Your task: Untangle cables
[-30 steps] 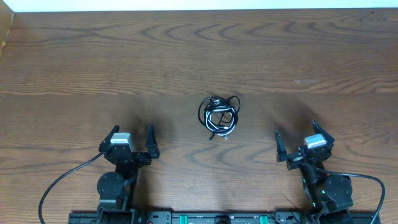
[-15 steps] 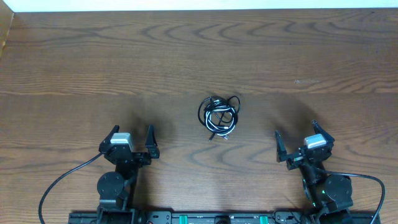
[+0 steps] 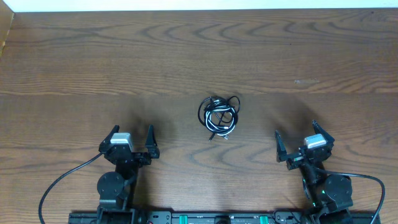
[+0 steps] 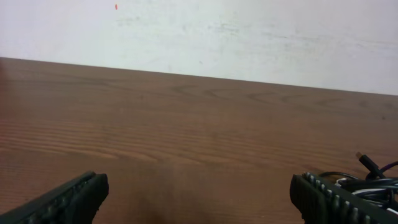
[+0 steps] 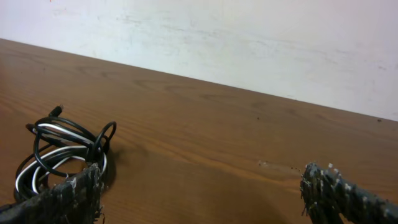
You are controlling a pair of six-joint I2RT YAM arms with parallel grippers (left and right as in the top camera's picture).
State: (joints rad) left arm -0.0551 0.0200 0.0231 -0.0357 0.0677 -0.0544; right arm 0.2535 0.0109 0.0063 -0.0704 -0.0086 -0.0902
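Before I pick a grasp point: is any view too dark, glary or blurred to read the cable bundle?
Overhead: evenly lit, no glare, the cable bundle small but sharp, white strand distinct. Right wrist: bundle clear, lower part hidden by a fingertip. Left wrist: slightly soft, bundle cut off at the right edge.

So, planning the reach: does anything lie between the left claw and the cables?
Nothing. The overhead view shows only bare tabletop between the left claw and the cables.
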